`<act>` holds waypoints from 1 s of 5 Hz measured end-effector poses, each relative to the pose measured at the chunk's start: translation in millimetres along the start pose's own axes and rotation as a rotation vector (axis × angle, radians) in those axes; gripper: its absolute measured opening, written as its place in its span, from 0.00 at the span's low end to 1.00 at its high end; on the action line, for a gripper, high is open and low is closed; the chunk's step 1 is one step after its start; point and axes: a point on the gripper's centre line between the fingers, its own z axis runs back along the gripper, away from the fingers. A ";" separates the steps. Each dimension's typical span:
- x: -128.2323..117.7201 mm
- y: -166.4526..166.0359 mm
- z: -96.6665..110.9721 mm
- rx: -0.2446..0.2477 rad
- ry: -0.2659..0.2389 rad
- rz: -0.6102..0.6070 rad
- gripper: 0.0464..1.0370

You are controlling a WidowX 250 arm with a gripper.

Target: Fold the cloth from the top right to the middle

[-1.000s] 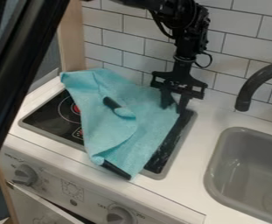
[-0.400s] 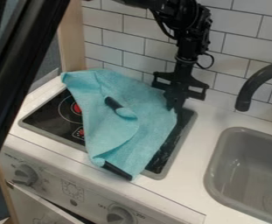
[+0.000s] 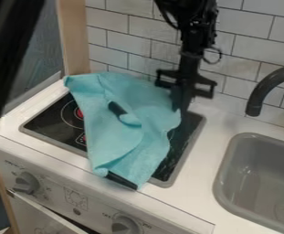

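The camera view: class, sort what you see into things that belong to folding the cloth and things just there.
Part of the job:
- blue cloth
- gripper, at the cloth's upper right edge

Just there:
- stovetop, under the cloth
- sink
- tap
- oven knobs

The black arm (image 3: 194, 34) hangs down, jaws closed.

Light-blue cloth (image 3: 116, 144), rumpled, partly folded over itself, draped slantwise across the black stovetop (image 3: 47, 116)
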 end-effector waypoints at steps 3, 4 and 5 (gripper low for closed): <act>-35.8 71.9 43.1 -0.037 -0.056 0.164 0.00; -50.0 87.1 38.9 -0.002 -0.043 0.175 0.00; -64.3 95.5 27.9 0.054 -0.005 0.190 0.00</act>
